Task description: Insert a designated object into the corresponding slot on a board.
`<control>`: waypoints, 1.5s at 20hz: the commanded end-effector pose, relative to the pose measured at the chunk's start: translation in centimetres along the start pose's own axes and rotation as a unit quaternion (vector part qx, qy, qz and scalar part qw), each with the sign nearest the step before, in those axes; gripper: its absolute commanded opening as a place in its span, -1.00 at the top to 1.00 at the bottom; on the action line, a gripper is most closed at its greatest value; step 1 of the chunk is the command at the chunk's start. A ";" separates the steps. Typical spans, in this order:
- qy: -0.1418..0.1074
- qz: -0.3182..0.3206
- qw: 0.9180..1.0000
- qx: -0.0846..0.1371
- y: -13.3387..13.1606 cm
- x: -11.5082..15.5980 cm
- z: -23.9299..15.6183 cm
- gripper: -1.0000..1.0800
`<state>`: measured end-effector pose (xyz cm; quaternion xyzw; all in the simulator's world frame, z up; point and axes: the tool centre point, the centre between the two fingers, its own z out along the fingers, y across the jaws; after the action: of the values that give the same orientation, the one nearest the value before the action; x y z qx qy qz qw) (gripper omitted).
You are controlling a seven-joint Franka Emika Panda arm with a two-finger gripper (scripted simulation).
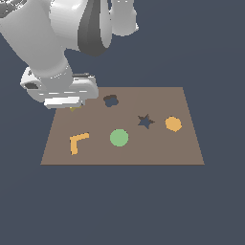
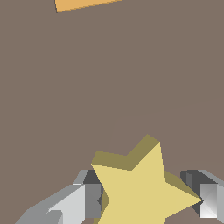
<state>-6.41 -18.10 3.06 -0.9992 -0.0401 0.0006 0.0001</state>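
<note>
The star [image 2: 140, 188] sits between the two fingers [image 2: 78, 201] of the hand [image 2: 144, 197], at the far corner of the board [image 1: 158, 148] on the exterior view's left; in the exterior view only a sliver of yellow shows under the arm's wrist. In the wrist view the fingers stand on either side of the star, close against its points, but whether they are pressing on it or merely flanking it cannot be told. The star seems to lie flat on the board or barely above it. The step in hand looks like the grasp, with carrying and inserting still undone: the slot [image 1: 145, 121] lies empty, well apart from the star, towards the exterior view's right, between the green disc [image 1: 119, 138] and the octagon [image 1: 173, 124], with the clover cutout [image 1: 110, 100] nearer the hand. The L-piece [image 1: 78, 142] lies near the star. Next, a firm grip is needed, then a lift, a move across to the slot, and a turn of the star so its five points match the cutout before lowering.
</note>
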 end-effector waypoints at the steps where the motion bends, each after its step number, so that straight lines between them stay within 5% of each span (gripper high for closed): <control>1: 0.001 0.000 1.000 0.000 0.0 0.0 0.1 1.00; 21: 0.001 -0.053 0.999 0.000 -0.6 1.8 -0.1 1.00; 30: 0.001 -0.194 0.981 0.000 -3.4 6.1 -0.3 1.00</control>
<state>-1.39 -14.99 3.26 -0.9789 -0.2045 0.0002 -0.0002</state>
